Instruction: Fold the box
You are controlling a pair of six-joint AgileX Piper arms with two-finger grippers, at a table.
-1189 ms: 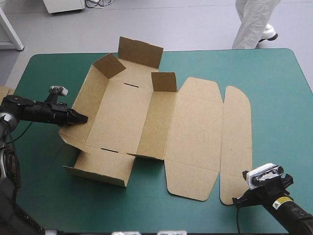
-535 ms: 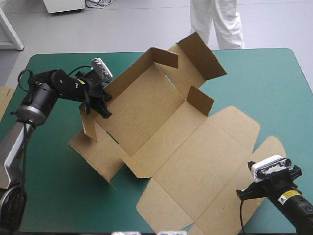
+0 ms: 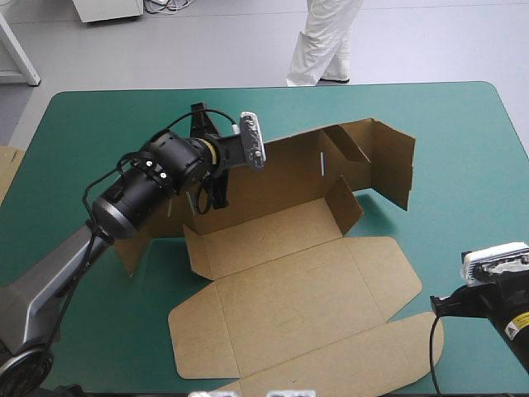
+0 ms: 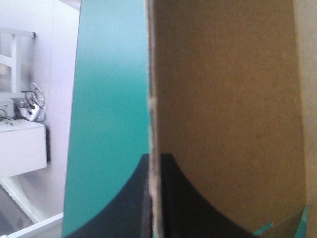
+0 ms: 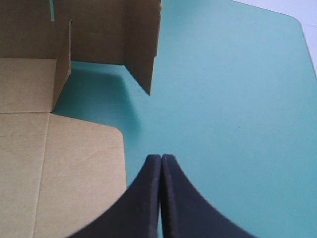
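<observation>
The brown box (image 3: pixel 289 302) lies partly flat, its lid panels spread toward the table's front edge. Its main panel (image 3: pixel 281 178) stands up on edge in the middle of the table, with side flaps (image 3: pixel 388 161) bent round at the right end. My left gripper (image 3: pixel 208 192) is shut on that raised panel near its left end. In the left wrist view the board's edge (image 4: pixel 152 99) runs straight between the black fingers (image 4: pixel 188 198). My right gripper (image 5: pixel 161 158) is shut and holds nothing. It hovers over the teal-green cover (image 5: pixel 233 99) just right of the flat lid (image 5: pixel 54 168).
A strip of more brown board (image 3: pixel 7 165) shows at the table's left edge. Bare teal-green cover (image 3: pixel 463 141) lies to the right of the box and along the far edge. The left arm (image 3: pixel 124 207) reaches across the table's left half.
The left gripper has swung toward the table's middle, tipping the main panel up on edge and turning the whole box. The lid slid toward the front. The right gripper drew back to the right.
</observation>
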